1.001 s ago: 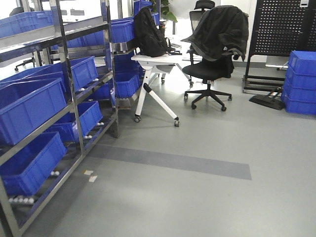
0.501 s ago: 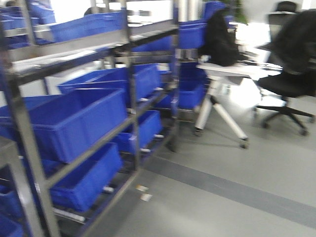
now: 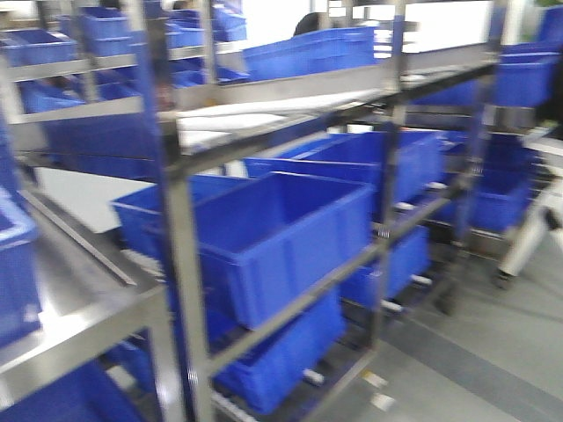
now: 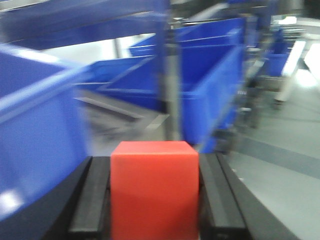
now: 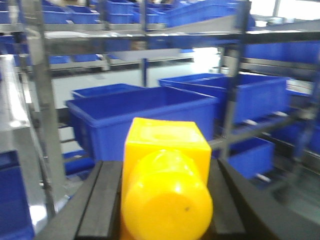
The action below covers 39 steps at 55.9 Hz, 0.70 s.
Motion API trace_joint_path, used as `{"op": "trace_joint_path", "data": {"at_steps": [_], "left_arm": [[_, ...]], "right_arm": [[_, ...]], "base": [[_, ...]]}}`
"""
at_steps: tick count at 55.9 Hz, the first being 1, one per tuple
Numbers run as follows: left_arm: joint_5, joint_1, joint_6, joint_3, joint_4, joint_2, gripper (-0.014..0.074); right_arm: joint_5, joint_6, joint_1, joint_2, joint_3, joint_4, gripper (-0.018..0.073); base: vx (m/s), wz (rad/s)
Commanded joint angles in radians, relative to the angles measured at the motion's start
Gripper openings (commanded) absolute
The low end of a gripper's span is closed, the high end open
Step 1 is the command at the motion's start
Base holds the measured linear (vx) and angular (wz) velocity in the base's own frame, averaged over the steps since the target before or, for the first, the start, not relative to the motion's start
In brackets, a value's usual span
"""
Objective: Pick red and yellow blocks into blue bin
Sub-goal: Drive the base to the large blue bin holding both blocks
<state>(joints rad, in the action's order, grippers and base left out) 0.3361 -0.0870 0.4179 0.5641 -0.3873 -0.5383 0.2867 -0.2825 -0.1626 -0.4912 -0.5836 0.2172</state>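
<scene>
Steel rack (image 3: 176,264): fills the front view, several tiers, all views blurred. It carries rows of blue tubs on every tier.

Blue bin (image 3: 299,255): the big tub on the steel table at the left edge, nearest the robot, smooth walls and a thick rim. I judge this to be the drop target, not certain. The part of its inside that shows holds nothing I can make out, and its floor is hidden. More tubs behind and below; contents not readable.

Key relation: in the right wrist view a rack tub's long wall (image 5: 150,117) lies straight ahead of the hand, with the rim above the fingers. In the left wrist view a bin (image 4: 210,100) lies ahead and to the right, with a rack post in front of it. Neither block is over an opening yet. Which arm is nearer: cannot tell.

Right hand (image 5: 166,170): fingers clamped on the yellow brick (image 5: 165,145). Its long axis runs out along the fingers toward the rack, near stud (image 5: 167,205) facing the camera.

Left hand (image 4: 155,165): fingers closed on the red cube (image 4: 154,200), held square between the pads, both side faces in contact.

Judgement: both picks done; approach and release remain.
</scene>
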Motion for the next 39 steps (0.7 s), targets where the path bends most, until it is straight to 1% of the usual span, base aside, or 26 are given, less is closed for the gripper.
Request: {"op": "trace_joint_path", "data": {"at_steps": [1,9,26,39], "left_arm": [[-0.081,0.000,-0.007,0.030,-0.019,-0.005,0.0002],[-0.081,0.000,-0.007,0.030,-0.019,-0.005,0.0002],[-0.081,0.000,-0.007,0.030,-0.019,-0.005,0.0002],[-0.081,0.000,-0.007,0.030,-0.019,-0.005,0.0002]], "right_arm": [[-0.083,-0.007,0.001,-0.007,-0.029,0.005,-0.0010],[-0.083,-0.007,0.001,-0.007,-0.029,0.005,-0.0010],[-0.083,-0.007,0.001,-0.007,-0.029,0.005,-0.0010],[-0.083,-0.007,0.001,-0.007,-0.029,0.005,-0.0010]], "base": [[0.28,0.65],[0.26,0.72],[0.21,0.84],[0.18,0.70]]}}
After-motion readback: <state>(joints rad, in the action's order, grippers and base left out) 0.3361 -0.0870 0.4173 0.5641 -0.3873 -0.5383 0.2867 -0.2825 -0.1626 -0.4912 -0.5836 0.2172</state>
